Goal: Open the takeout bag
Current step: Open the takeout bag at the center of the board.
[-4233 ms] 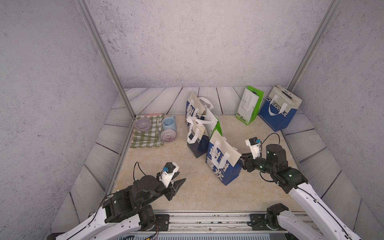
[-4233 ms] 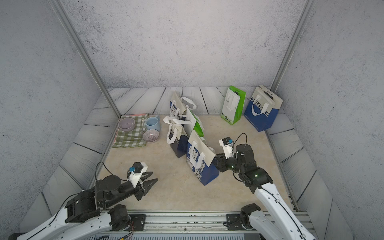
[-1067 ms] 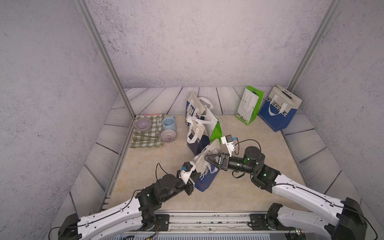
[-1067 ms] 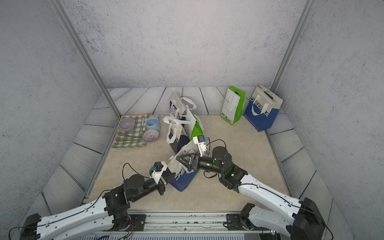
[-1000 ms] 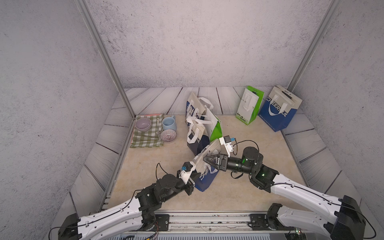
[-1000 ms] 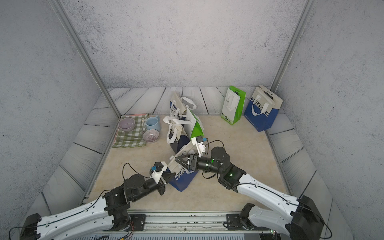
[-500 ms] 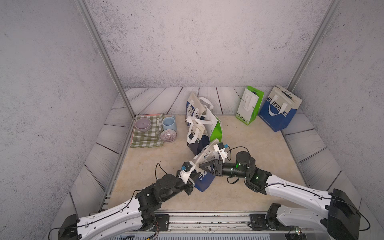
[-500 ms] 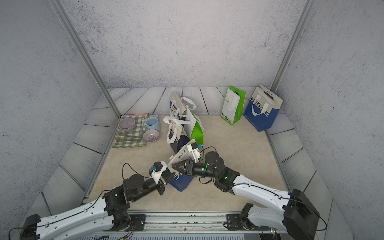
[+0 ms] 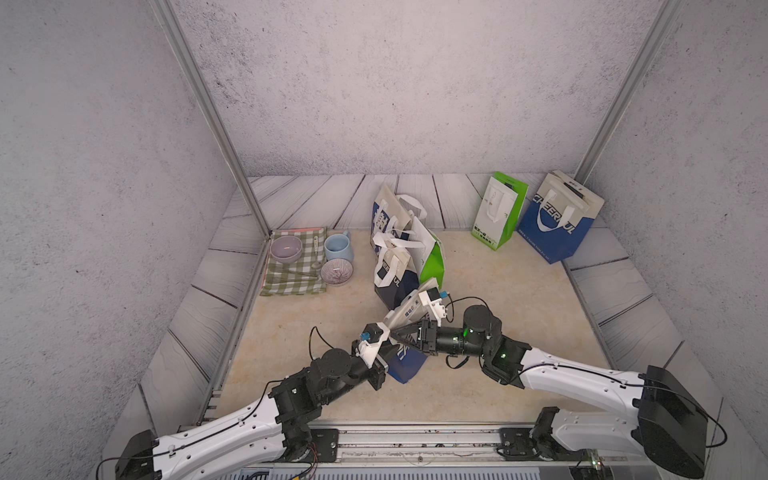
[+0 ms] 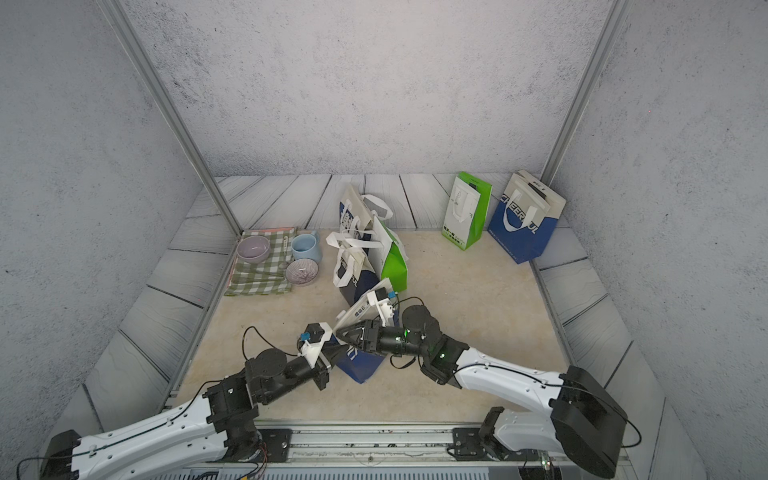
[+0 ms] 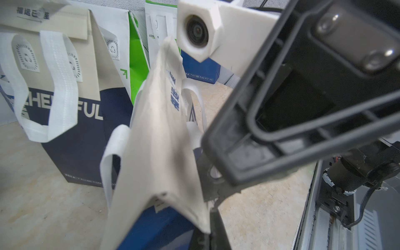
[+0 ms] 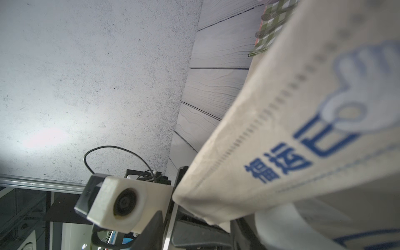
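Nearest of all, at the near top corner of the takeout bag (image 9: 405, 363), the left hand (image 9: 384, 332) is clamped fully shut on the cream upper panel. In the left wrist view the pinched fold is seen right at its closed fingertips (image 11: 216, 226).

Just beside that same corner, the right hand (image 9: 399, 332) is brought in from the bag's right side, pointed toward the left hand. Its tip is laid against the cream panel, and the corner is seen close up in the right wrist view. Its jaws are about half parted, and whether any fabric is caught between them cannot be told.

The bag itself is set on the bench (image 9: 498, 299) with its blue base down and its top leaned over. The long axis of the mouth is run from the two hands away toward the far right. The mouth is judged not yet spread. The opening pull is therefore expected across that axis, with the left hand as anchor and the right hand best placed for the opposite panel.

Just beyond the bag a cluster of other bags (image 9: 395, 274) is stood, close enough to be knocked.
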`<state>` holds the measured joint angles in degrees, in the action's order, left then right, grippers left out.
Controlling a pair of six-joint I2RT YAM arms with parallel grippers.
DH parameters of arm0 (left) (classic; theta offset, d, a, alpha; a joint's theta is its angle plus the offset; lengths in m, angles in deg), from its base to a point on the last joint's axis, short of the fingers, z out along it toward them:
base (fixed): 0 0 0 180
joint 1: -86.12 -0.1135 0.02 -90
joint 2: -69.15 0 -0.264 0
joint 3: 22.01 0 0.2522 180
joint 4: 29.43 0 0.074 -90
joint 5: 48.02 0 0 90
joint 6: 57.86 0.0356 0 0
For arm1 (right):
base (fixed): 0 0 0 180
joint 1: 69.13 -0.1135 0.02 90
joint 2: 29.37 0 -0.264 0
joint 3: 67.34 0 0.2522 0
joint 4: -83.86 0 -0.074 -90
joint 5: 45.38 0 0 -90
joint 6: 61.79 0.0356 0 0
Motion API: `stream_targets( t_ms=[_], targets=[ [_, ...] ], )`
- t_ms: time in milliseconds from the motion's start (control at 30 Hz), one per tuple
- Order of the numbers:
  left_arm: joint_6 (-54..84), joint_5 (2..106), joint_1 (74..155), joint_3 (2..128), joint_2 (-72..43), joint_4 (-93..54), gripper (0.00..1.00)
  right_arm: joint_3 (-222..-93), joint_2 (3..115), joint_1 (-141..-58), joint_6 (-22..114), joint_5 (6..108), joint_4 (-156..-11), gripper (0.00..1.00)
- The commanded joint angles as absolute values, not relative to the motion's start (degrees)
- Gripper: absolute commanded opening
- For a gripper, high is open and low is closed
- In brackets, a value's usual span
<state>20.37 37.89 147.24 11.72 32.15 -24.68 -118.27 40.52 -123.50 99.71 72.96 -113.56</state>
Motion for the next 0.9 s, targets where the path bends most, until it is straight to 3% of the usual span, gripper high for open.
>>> stream_targets(
  t_ms=[0,367,633,867],
  targets=[
    [20.89,37.89,146.9,11.2,33.02,-26.48,0.0,-119.27,41.12,-124.06,103.02,72.48,-119.55,0.46],
    [21.12,37.5,146.83,10.76,33.59,-26.57,0.0,-119.2,40.48,-124.35,103.97,71.08,-119.21,0.29],
    [21.53,37.39,146.69,10.61,34.43,-26.39,0.0,-118.72,40.66,-124.41,104.48,69.33,-118.76,0.08],
    [21.59,37.5,146.68,10.55,34.27,-26.5,0.0,-118.39,40.58,-124.5,105.19,68.61,-120.07,0.0]
  ],
)
